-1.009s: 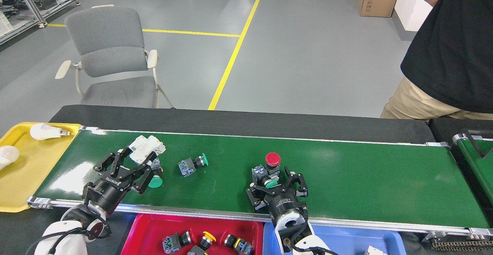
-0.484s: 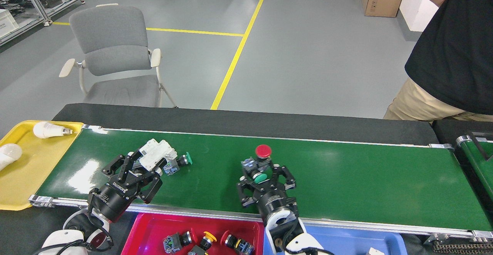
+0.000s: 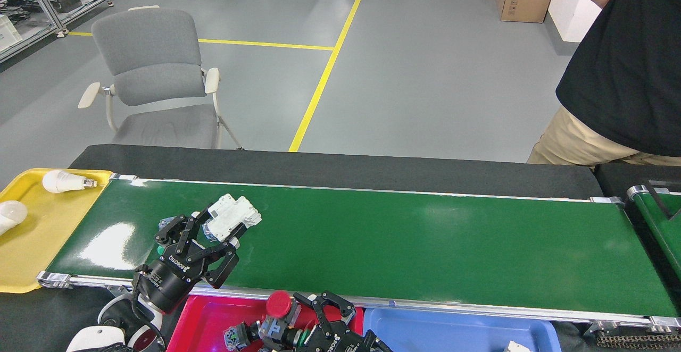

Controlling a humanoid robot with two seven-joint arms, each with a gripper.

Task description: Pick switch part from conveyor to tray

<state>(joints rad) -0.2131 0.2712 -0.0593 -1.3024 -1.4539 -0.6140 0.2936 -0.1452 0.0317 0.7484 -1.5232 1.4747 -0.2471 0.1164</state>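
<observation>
The conveyor [image 3: 404, 240] runs across the head view as a long green belt. My left gripper [image 3: 213, 235] hovers over its left end, shut on a white plastic part [image 3: 234, 216]. Behind its fingers a small switch part [image 3: 166, 221] with a green cap lies on the belt, mostly hidden. My right gripper [image 3: 319, 315] is at the bottom edge over the red tray [image 3: 207, 315], letting go of a switch part with a red button [image 3: 278, 304]. Several switch parts [image 3: 239, 336] lie in that tray.
A yellow tray [image 3: 37, 245] with two white bulbs sits at the belt's left end. A blue tray [image 3: 457, 330] lies right of the red one. A second green belt [image 3: 657, 224] starts at far right. A person in black [image 3: 622, 70] stands behind it. A grey chair [image 3: 154, 75] is beyond.
My right gripper lifted the red-button switch part off the belt and drew it back over the red tray. My left gripper shifted right with the white part. The green-capped switch rode the belt leftward.
</observation>
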